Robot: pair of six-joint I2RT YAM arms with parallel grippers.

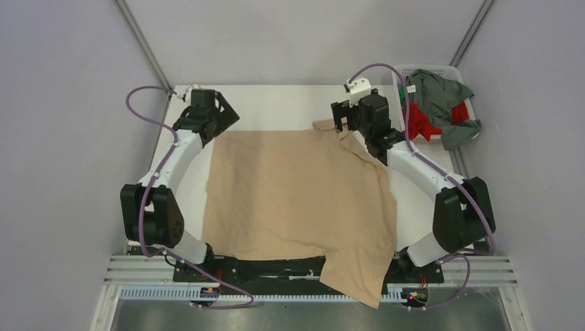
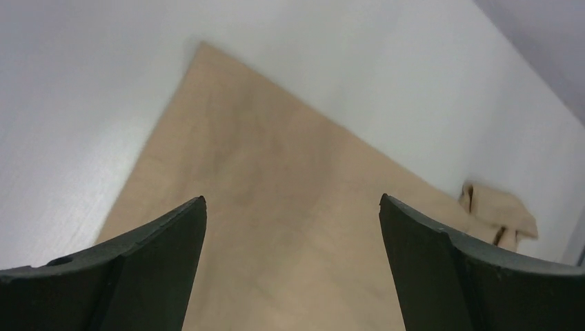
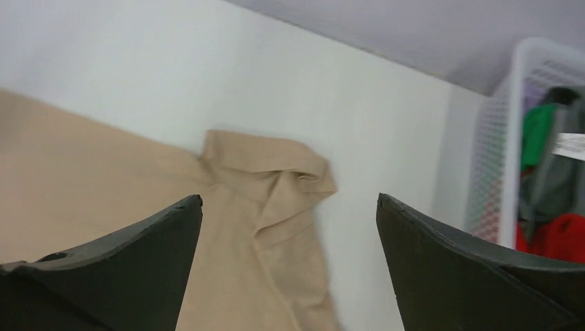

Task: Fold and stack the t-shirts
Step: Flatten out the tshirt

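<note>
top external view: the tan shirt (image 1: 296, 200) lies spread flat on the table (image 1: 276, 103), near corner hanging over the front edge, far right sleeve bunched. no fold is made; nothing is stacked. the grey-green shirt (image 1: 441, 96) and red shirt (image 1: 421, 125) sit in the basket (image 1: 455, 71). the left gripper (image 2: 292, 198) and right gripper (image 3: 290, 198) stand wide apart over the far corners, holding nothing.

Red t-shirt (image 1: 422, 128) mostly under grey-green t-shirt (image 1: 441, 96)
</note>
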